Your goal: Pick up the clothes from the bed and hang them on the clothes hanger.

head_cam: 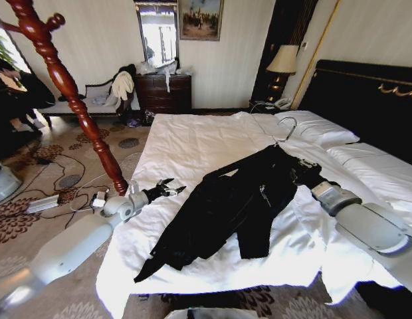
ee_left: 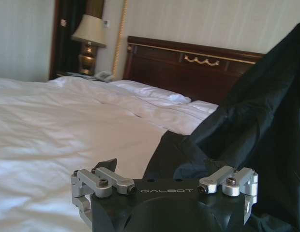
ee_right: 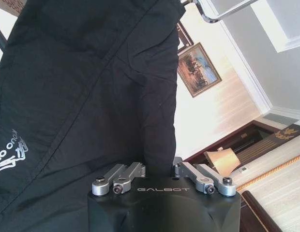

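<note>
The clothes (head_cam: 239,206), a black jacket, lie spread across the white bed (head_cam: 193,143), with the collar end lifted toward the pillows. The clothes hanger sits inside only one shoulder, and its silver hook (head_cam: 288,127) sticks out above the collar. My right gripper (head_cam: 303,170) is at the raised shoulder, and in the right wrist view it (ee_right: 159,168) is shut on the black fabric (ee_right: 92,87) under the hook (ee_right: 215,15). My left gripper (head_cam: 171,189) hovers open over the sheet, just left of the jacket (ee_left: 251,121), touching nothing.
A red-brown wooden coat stand (head_cam: 73,93) rises from the carpet left of the bed. Cables and a power strip (head_cam: 43,203) lie on the floor beside it. The black headboard (head_cam: 365,86), pillows (head_cam: 319,129) and a lamp (head_cam: 283,60) are at the far right.
</note>
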